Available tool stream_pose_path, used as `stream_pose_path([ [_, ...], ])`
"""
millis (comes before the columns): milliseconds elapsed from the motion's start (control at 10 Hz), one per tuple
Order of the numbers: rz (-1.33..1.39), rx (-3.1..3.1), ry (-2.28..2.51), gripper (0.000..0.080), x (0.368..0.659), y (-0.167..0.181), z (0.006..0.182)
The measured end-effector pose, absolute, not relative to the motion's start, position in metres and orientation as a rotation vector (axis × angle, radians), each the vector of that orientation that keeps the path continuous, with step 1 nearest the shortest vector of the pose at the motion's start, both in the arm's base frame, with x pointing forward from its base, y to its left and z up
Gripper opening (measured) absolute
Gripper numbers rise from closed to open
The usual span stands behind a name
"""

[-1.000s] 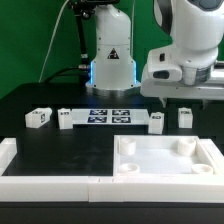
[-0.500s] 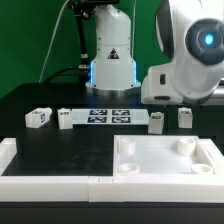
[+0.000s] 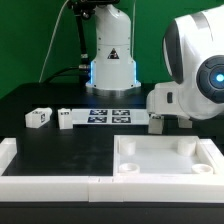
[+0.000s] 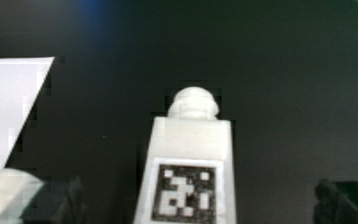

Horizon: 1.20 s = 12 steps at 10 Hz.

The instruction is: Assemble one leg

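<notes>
You can see in the wrist view that the end effector [image 4: 179,194] is spread wide, its fingers [image 4: 5,192] standing clear on either side of the tagged white leg [image 4: 190,150], which sits on the black table [image 4: 282,60] just behind the white tray [image 3: 160,176], toward the exterior view's right.

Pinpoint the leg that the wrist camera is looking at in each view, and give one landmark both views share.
Exterior view: most likely the leg at the edge of the arm, to the exterior view's right of the marker board; not certain.
Wrist view: the leg fills mid-frame, tag facing the camera, rounded peg at its far end.
Shared landmark: the black table.
</notes>
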<state>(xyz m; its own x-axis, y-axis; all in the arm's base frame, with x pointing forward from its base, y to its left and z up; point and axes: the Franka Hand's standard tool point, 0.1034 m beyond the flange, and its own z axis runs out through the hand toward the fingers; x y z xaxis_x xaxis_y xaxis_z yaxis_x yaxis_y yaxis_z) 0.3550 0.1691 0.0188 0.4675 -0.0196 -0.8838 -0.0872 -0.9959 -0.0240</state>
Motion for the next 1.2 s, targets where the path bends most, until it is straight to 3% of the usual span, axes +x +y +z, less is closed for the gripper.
stream_pose_path([
  [400, 1.581, -2.639, 0.101, 0.0649, 0.3488, 0.1685, 0.0099],
  [600, 1.583, -2.639, 0.107, 0.0388, 0.3483, 0.1671, 0.0095],
  [700, 1.583, -2.639, 0.107, 0.0388, 0.3483, 0.1671, 0.0095],
  [800, 1.584, -2.639, 0.107, 0.0288, 0.3483, 0.1671, 0.0095],
  [1200, 1.584, -2.639, 0.107, 0.0288, 0.3483, 0.1671, 0.0095],
])
